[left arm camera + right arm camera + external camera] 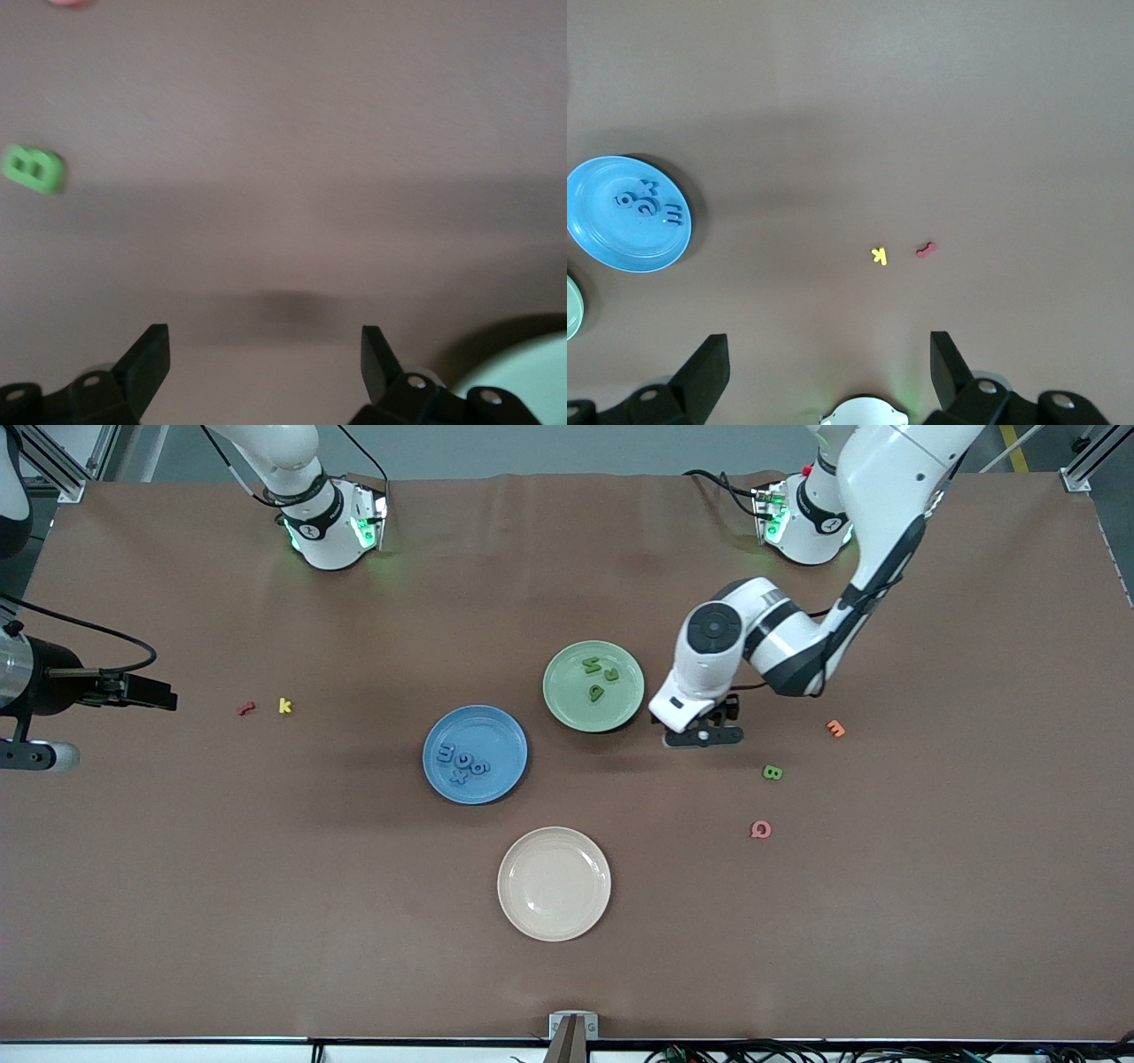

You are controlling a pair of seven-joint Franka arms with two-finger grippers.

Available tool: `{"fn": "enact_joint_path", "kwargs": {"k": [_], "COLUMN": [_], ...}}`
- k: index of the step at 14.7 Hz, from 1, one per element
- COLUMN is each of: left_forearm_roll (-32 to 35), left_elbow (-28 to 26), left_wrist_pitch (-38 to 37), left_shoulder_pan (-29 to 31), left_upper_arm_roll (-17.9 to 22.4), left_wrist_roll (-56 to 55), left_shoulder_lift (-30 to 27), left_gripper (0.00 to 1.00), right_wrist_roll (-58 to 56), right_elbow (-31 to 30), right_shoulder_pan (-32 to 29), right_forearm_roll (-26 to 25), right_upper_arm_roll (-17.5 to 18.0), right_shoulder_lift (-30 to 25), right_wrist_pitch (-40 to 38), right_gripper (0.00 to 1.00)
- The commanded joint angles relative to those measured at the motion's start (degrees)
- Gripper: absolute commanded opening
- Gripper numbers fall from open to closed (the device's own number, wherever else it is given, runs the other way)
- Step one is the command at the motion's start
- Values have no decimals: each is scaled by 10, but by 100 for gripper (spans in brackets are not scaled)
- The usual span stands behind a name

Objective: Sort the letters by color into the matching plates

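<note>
The brown desk [266, 921] has a dull, cloth-like top, with small flat foam letters scattered around three round, shallow, rimmed plates. The blue plate [475, 754] holds four blue letters [462, 761] bunched together; at about 2 o'clock from it, close but apart, the pale green plate [593, 685] carries three green letters [601, 676]. The cream plate [554, 883] sits nearer the front camera, at 5 o'clock from the blue one. The fourth green letter, a B [772, 772], lies loose on the desk toward the left arm's end, with an orange letter [835, 729] at its 2 o'clock and a pink letter [760, 830] at its 6 o'clock, all well apart, nothing lying between the B and the green plate. The left end effector [703, 734] hangs over bare desk just beside the green plate's rim, its fingers spread wide and holding nothing; its wrist view shows the B off to one side and a sliver of green rim. The right end effector [828, 367] waits high over the right arm's end of the desk, fingers wide and empty; its wrist view looks down on a yellow k [284, 706] and a red letter [245, 709] just beside each other.
</note>
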Motion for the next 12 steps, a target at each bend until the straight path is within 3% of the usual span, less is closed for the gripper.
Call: {"fn": "enact_joint_path", "kwargs": {"k": [1,5,9,10,12], "left_forearm_roll": [0,59,67,72,83], "left_elbow": [-43,-77,-83,-83,-82], "left_wrist_pitch": [43,118,140,147,164], "left_shoulder_pan": [47,128,169,172,179], "left_upper_arm_roll": [-2,-3,-2,-2,0], "left_wrist_roll": [62,82,129,133,135], "left_shoulder_lift": [-36,-32,-21,-18,-2], "left_gripper": [95,95,95,95,95], "right_wrist_roll": [-22,-60,-102,-109,-112], "right_elbow": [39,49,45,42,29], "right_shoulder_pan": [47,119,224,240,248], "right_forearm_roll": [22,74,160,172,179], "right_upper_arm_roll": [-59,-179,-357,-385,-398], "right_shoulder_lift": [-2,-33,-80,-90,-101], "right_wrist_pitch": [-18,-17,-8,-7,-5], "right_gripper": [100,100,100,100,100]}}
